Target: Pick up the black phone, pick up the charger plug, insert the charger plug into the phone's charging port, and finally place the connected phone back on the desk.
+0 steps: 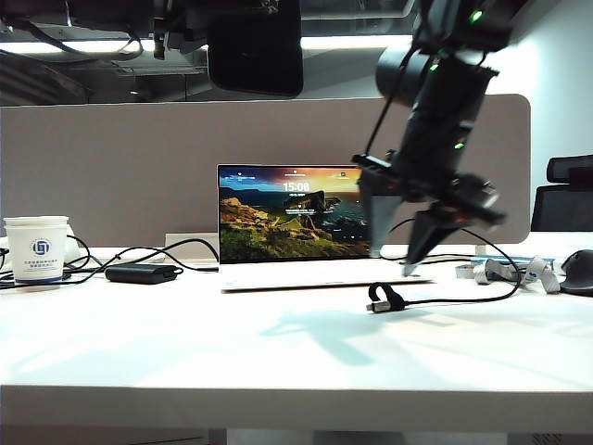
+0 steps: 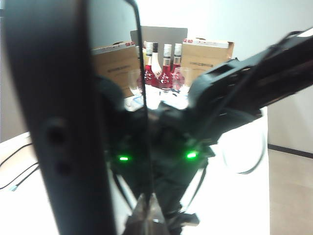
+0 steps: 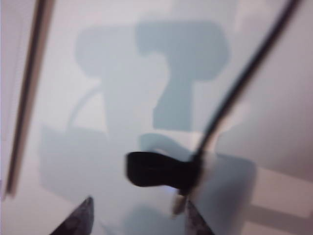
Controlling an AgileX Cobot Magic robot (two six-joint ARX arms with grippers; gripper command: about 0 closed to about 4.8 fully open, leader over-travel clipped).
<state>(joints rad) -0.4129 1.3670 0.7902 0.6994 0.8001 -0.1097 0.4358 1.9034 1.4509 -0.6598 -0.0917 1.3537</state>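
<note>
The black phone [image 1: 256, 48] hangs high above the desk [image 1: 185, 352], left of middle. In the left wrist view it fills the near side as a dark slab [image 2: 58, 122], and my left gripper [image 2: 146, 218] is shut on its edge. The charger plug [image 1: 375, 305] lies on the desk in front of the laptop, with a black strap round its cable. My right gripper [image 1: 394, 260] points down just above it, open. In the right wrist view the plug [image 3: 178, 198] and strap lie between the spread fingertips of that gripper [image 3: 139, 220], apart from them.
An open laptop [image 1: 296, 222] stands mid-desk before the grey-beige divider [image 1: 111, 158]. A paper cup [image 1: 37, 248] and a matte power brick [image 1: 141, 273] with cables sit at the left. A mouse [image 1: 579, 271] and bundled ties lie at the right.
</note>
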